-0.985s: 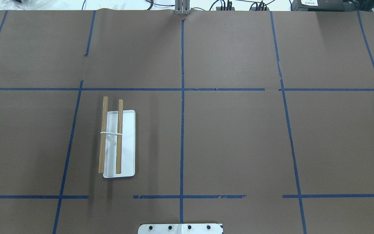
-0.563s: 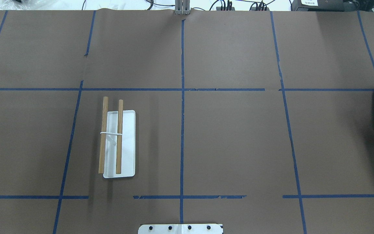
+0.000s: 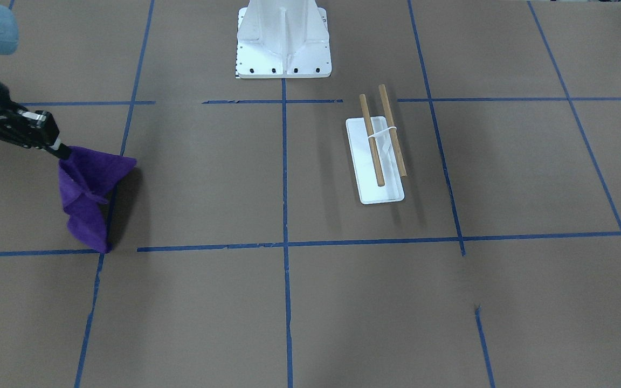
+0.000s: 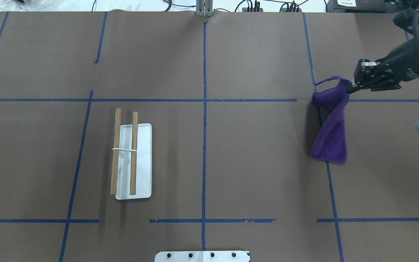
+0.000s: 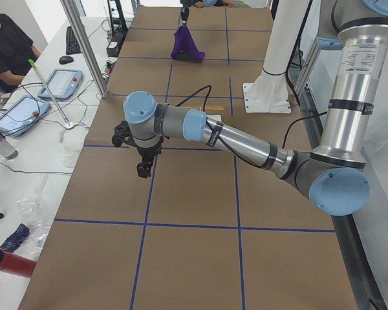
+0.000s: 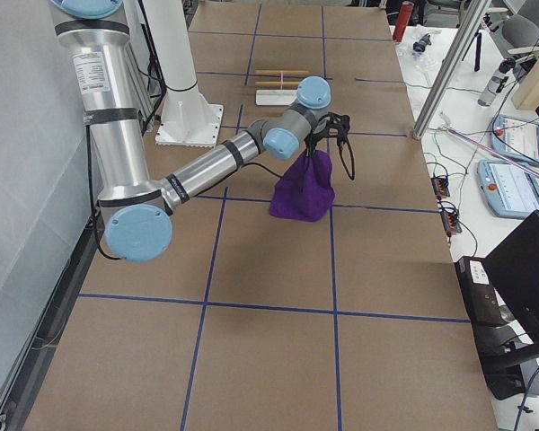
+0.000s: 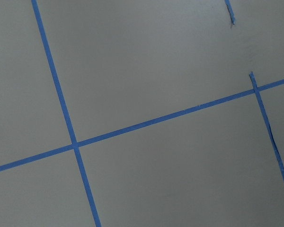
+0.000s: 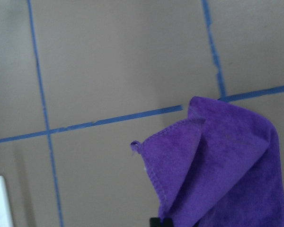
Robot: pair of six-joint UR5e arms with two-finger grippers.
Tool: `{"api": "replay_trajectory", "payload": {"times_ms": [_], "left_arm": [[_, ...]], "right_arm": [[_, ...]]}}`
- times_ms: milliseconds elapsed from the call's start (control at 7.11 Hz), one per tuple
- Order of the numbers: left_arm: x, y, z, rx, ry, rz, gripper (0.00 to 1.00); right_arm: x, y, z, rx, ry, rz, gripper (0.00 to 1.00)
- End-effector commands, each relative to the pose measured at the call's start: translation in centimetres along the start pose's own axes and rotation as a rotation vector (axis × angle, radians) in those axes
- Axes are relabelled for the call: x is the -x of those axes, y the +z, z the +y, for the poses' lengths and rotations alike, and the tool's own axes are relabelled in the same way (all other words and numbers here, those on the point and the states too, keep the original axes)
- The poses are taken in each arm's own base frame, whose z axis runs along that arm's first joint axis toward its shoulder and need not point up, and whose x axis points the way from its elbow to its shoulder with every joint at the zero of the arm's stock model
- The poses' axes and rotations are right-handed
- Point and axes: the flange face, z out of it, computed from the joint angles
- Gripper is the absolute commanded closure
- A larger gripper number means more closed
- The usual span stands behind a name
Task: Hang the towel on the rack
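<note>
1. Right pincer point(image 3: 65, 153), seen from across the table, is clamped tight on one corner of the towel point(image 3: 89, 199). The towel hangs from it in a limp purple fold, well apart from the rack point(image 3: 383, 194), off toward the right arm's end of the table. The white pedestal point(image 3: 283, 43) stands near the rack but off the straight line between the two.
2. From overhead, only brown table point(image 4: 253, 163) and blue tape lines point(image 4: 204, 145) lie between towel and rack, so I'd say nothing blocks the way. The rack's two wooden rods point(image 4: 134, 153) run parallel over its white base.
3. From the left end, the left pincer point(image 5: 144, 169) hangs over the table beyond the rack, on the side away from the towel. I cannot tell whether it is open or closed.
4. From the right end, the towel widens toward the bottom. Whether its lower edge touches the table I cannot tell.
5. Left wrist camera: only table and tape.
6. Right wrist camera: the stitched hem and a folded corner show close up, with a sliver of the rack's base at the edge. The cloth looks light, soft and floppy. I'd judge it will swing and bunch from a single corner pinch, and a second hold along the hem would spread it.
</note>
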Motion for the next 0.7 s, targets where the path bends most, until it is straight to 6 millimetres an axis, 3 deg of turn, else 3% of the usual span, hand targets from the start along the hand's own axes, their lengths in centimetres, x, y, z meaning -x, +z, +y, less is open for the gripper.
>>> {"api": "replay_trajectory", "payload": {"times_ms": [0, 141, 281, 422, 563], "left_arm": [[-1.3, -0.4, -1.9, -0.084, -0.093, 0.004, 0.0], [-2.5, -0.6, -2.3, -0.109, -0.194, 0.018, 0.0], [-6.2, 0.7, -3.8, -0.125, -0.265, 0.054, 0.0], [-11.1, 2.5, -4.3, -0.113, -0.288, 0.096, 0.0], [-14.6, 2.8, -4.5, -0.107, -0.313, 0.133, 0.0]], "right_arm": [[9.9, 2.8, 3.7, 0.043, 0.099, -0.071, 1.0], [10.8, 2.8, 4.7, 0.053, 0.087, -0.082, 1.0], [12.4, 3.1, 5.5, 0.054, 0.086, -0.096, 1.0], [14.0, 3.4, 6.4, 0.065, 0.093, -0.11, 1.0], [14.6, 3.6, 6.6, 0.056, 0.086, -0.114, 1.0]]}}
